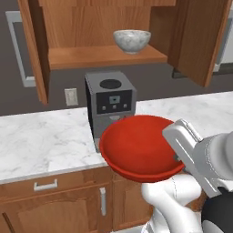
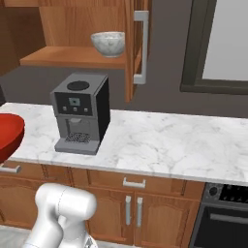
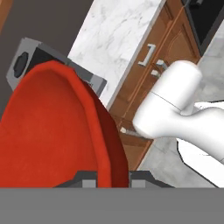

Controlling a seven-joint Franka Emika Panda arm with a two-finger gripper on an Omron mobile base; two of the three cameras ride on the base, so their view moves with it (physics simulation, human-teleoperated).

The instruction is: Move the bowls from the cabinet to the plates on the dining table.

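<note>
— Left base view first: what has the arm got?
— The red bowl (image 1: 139,146), carried in the air in front of the counter (image 1: 41,141), level with the counter's edge. The gripper (image 1: 178,157) meets it at the right side of the rim.

— Is the claw closed on it?
— Yes. The hand view has the rim of the red bowl (image 3: 52,131) running down between the two fingertips (image 3: 87,183), one on each side of the bowl's wall, so the claw (image 3: 111,181) is pinched narrow on the rim.

— And the other bowl?
— The marbled bowl (image 1: 132,40) sits upright on the wooden shelf of the cabinet (image 1: 102,55), toward the right end. Both cabinet doors stand open. From the right base view the same marbled bowl (image 2: 108,43) is just left of the open door and its grey bar handle (image 2: 141,47).

— What is below the shelf?
— A grey coffee machine (image 1: 110,107) stands on the marble counter, directly behind the red bowl as the left camera sees it. In the right base view the coffee machine (image 2: 80,112) is on the left part of the counter (image 2: 169,145), and a slice of the red bowl (image 2: 9,133) shows at the left edge.

— Anything else?
— Wooden drawers (image 2: 133,183) and doors under the counter, and a dark oven (image 2: 223,218) at the lower right.
</note>
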